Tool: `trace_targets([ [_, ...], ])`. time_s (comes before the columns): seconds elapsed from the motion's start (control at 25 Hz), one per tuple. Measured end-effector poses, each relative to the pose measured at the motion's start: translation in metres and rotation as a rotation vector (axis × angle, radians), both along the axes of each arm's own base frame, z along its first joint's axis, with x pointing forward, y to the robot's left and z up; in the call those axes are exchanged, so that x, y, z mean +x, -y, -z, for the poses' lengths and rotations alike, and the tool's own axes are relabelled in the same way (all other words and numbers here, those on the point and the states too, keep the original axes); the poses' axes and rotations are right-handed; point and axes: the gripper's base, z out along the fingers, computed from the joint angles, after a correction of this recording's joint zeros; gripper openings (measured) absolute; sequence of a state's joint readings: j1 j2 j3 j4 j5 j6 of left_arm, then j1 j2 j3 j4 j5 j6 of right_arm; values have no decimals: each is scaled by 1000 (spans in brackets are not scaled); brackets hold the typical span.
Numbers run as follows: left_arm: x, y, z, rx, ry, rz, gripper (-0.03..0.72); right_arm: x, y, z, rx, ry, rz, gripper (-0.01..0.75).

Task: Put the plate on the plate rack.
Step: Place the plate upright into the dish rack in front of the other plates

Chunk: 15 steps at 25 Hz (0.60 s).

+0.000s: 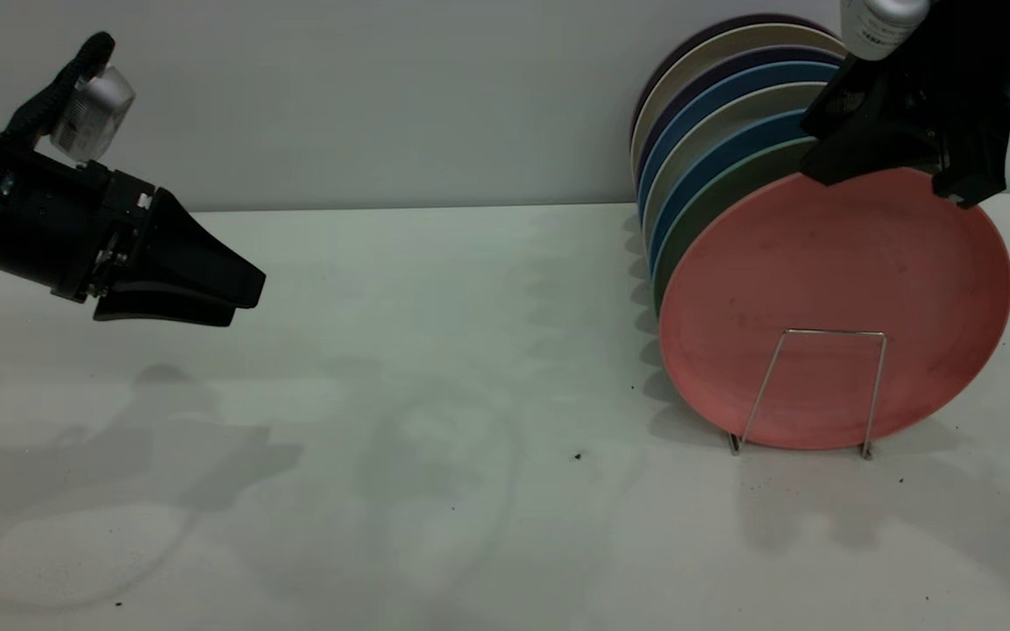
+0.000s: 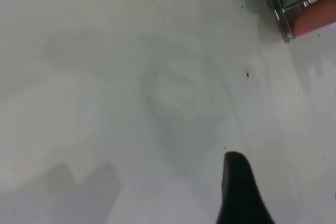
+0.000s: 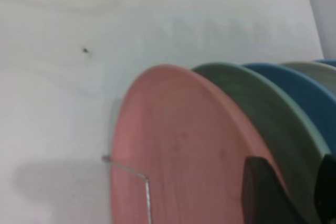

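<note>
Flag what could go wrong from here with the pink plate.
1. The right gripper straddles the plate's top rim; pulling away askew could drag it out of the rack.
2. Only one low front wire loop holds the upright plate, so a nudge might tip it forward.

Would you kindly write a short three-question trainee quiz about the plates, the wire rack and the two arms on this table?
1. True or false: the round salmon-pink matte plate stands on edge in the thin silver wire plate rack.
2. Which end effector is at that plate's top rim: A) left, B) right?
3. Fill in: directly behind the pink plate stands a ____ plate.

Key: 1 true. 2 B, the right end effector; the left end effector hovers over bare table. 3 green.
</note>
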<state>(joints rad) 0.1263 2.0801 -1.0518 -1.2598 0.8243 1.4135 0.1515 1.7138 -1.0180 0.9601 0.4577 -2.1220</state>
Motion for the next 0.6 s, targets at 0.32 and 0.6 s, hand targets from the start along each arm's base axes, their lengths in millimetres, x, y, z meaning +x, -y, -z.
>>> trace_targets([
  [0.32, 2, -1, 1, 14, 5, -18, 466, -6, -1, -16, 114, -50, 103, 259],
  [0.6, 6, -6, 5, 60, -41, -122, 466, -12, 2, -40, 400, -196, 408, 263],
])
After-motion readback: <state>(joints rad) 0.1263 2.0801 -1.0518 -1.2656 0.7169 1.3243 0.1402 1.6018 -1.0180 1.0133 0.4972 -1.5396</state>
